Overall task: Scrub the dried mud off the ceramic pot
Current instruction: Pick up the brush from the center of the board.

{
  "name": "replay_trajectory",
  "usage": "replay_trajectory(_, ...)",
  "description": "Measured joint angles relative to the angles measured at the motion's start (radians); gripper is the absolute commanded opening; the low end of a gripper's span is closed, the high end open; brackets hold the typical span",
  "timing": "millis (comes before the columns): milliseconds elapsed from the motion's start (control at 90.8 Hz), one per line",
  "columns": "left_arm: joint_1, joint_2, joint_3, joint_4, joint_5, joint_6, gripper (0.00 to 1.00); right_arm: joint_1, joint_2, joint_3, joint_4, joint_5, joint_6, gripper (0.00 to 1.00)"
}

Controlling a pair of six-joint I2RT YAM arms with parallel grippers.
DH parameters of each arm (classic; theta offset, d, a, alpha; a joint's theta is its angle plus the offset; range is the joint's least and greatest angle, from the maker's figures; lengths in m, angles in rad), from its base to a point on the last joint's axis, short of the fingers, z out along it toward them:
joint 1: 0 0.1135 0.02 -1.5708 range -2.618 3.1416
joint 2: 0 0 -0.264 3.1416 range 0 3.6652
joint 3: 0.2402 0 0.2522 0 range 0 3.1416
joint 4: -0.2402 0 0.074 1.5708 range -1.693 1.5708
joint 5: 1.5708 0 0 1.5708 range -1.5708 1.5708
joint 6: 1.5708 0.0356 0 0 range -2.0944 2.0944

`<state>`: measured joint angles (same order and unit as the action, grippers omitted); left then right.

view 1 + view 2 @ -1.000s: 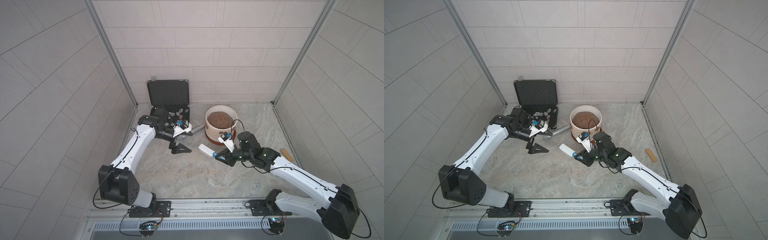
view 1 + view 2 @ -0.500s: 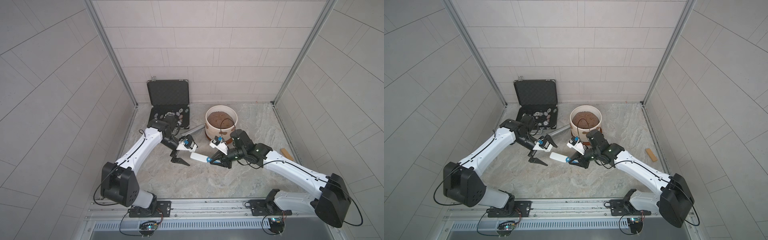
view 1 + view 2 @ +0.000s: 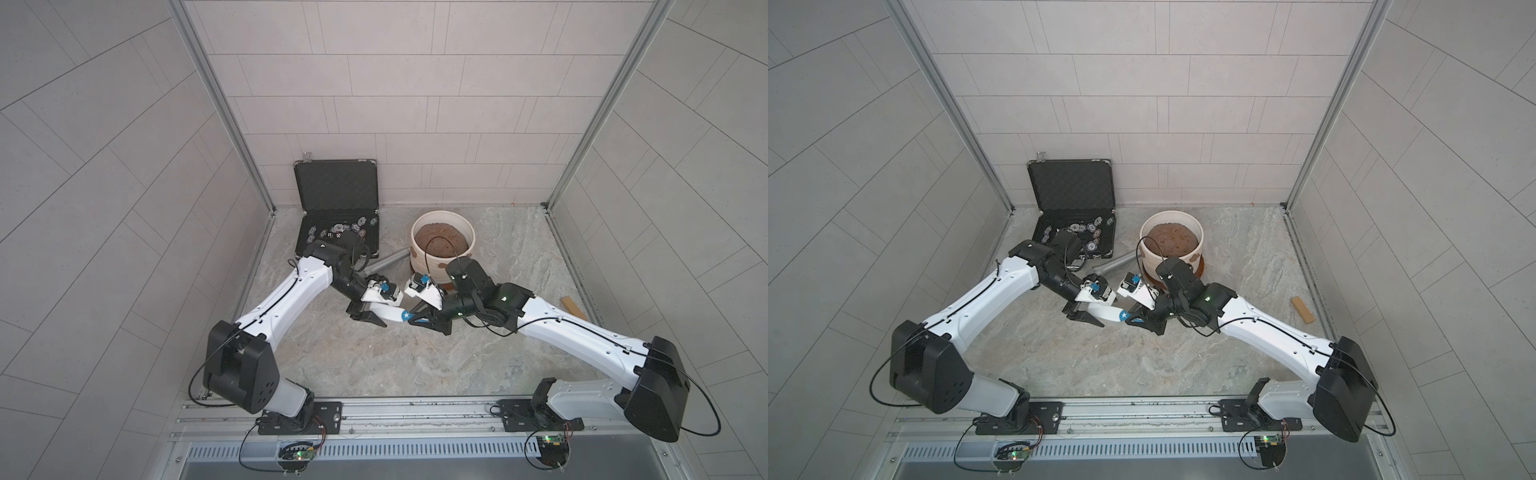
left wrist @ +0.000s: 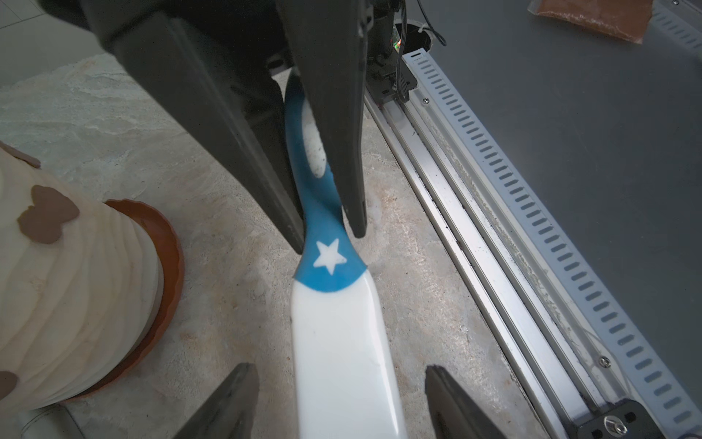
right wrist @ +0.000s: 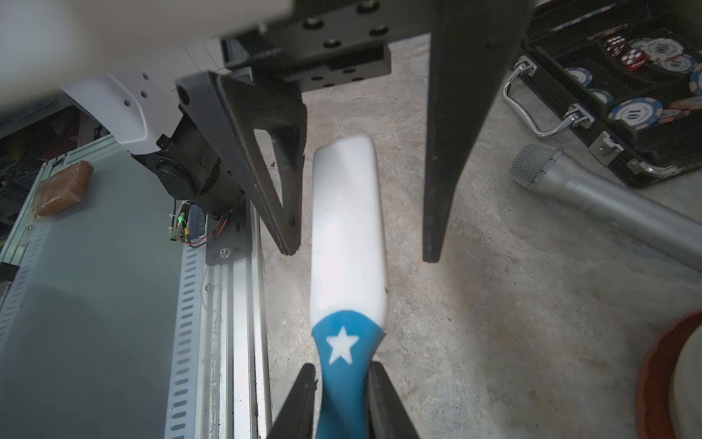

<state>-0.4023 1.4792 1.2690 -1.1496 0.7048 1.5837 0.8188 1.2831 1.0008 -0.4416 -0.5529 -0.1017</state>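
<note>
The pot (image 3: pixel 442 213) stands upright on its saucer (image 4: pixel 171 247) at the back of the cell, behind both grippers and well apart from the brush; the right arm's wrist is the nearer to it. In front of it the two arms meet tip to tip. The right gripper (image 5: pixel 340 384) is clamped on the blue neck of the brush (image 4: pixel 338 323), just behind the white star. The left gripper (image 4: pixel 338 372) straddles the white end with its jaws apart, a gap showing on each side, so it grips nothing yet. The brush's long axis runs from one gripper straight into the other, blue end to the right arm, white end to the left. The likely next move is the left jaws squeezing inward across that axis. The mud (image 4: pixel 45 218) sits inside the pot, untouched.
</note>
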Motion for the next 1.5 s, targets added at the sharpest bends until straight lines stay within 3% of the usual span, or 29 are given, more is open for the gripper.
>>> replay_trajectory(132, -0.003, 0.0, 0.0, 0.008, -0.002, -0.023, 0.38, 0.0, 0.002, 0.0, 0.004, 0.018, 0.006, 0.0)
replay_trajectory(187, -0.002, 0.0, 0.0, 0.021, -0.008, -0.037, 0.37, 0.0, 0.002, 0.0, 0.005, 0.03, 0.023, 0.0)
replay_trajectory(209, -0.002, 0.0, 0.0, 0.025, -0.008, -0.042, 0.4, 0.0, 0.003, 0.0, 0.006, 0.033, 0.027, 0.0)
replay_trajectory(253, -0.001, 0.0, 0.0, 0.028, -0.011, -0.043, 0.57, 0.0, 0.004, 0.0, 0.01, 0.036, 0.031, 0.0)
replay_trajectory(286, -0.003, 0.0, 0.0, 0.024, -0.015, -0.044, 0.62, 0.0, 0.004, 0.0, 0.012, 0.035, 0.032, 0.0)
replay_trajectory(462, -0.004, 0.0, 0.0, 0.02, -0.023, -0.042, 0.63, 0.001, 0.004, 0.0, 0.027, 0.036, 0.035, 0.0)
replay_trajectory(517, -0.004, 0.0, 0.0, 0.02, -0.023, -0.04, 0.56, 0.002, 0.004, 0.0, 0.031, 0.036, 0.035, 0.0)
replay_trajectory(682, 0.0, 0.0, 0.002, 0.037, -0.038, -0.065, 0.19, 0.006, 0.005, 0.0, 0.035, 0.045, 0.063, 0.0)
replay_trajectory(704, 0.0, 0.0, 0.002, 0.038, -0.038, -0.066, 0.17, 0.006, 0.006, 0.0, 0.038, 0.045, 0.067, 0.04)
replay_trajectory(793, -0.001, 0.0, 0.002, 0.04, -0.042, -0.066, 0.12, 0.006, 0.007, 0.0, 0.039, 0.045, 0.101, 0.37)
replay_trajectory(859, -0.003, 0.0, 0.002, 0.042, -0.048, -0.064, 0.12, 0.004, 0.011, 0.0, 0.042, 0.03, 0.162, 0.54)
replay_trajectory(914, -0.005, 0.0, 0.002, 0.042, -0.057, -0.061, 0.12, -0.006, 0.023, 0.01, 0.037, 0.001, 0.23, 0.75)
replay_trajectory(1046, -0.005, 0.0, 0.002, 0.044, -0.072, -0.057, 0.12, -0.09, 0.082, 0.048, 0.023, -0.179, 0.422, 0.86)
replay_trajectory(1189, -0.005, 0.0, 0.002, 0.047, -0.076, -0.039, 0.12, -0.159, 0.106, 0.006, 0.005, -0.35, 0.55, 0.86)
replay_trajectory(1497, -0.004, -0.016, 0.002, 0.056, -0.047, -0.031, 0.15, -0.137, 0.056, -0.042, 0.125, -0.497, 0.814, 0.61)
